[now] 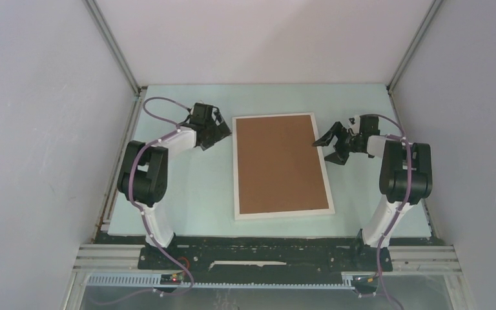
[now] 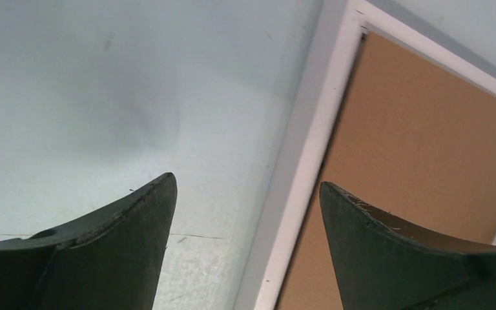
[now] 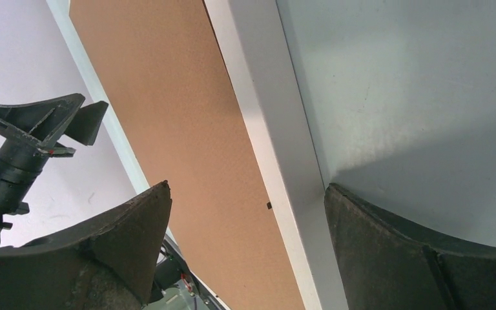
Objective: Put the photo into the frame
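Frame: the frame (image 1: 235, 169) lies flat in the middle of the table (image 1: 190, 194), with the brown backing board (image 1: 278, 165) set inside its rim.
Photo: not in view; you cannot tell whether it lies under the board.
Left gripper (image 2: 245, 187): fingers apart, empty, beside the far-left corner.
Right gripper (image 3: 245, 190): fingers apart, empty, by the far-right corner.
Handling: likely light and stiff, with a breakable pane; take it by the thin rim.
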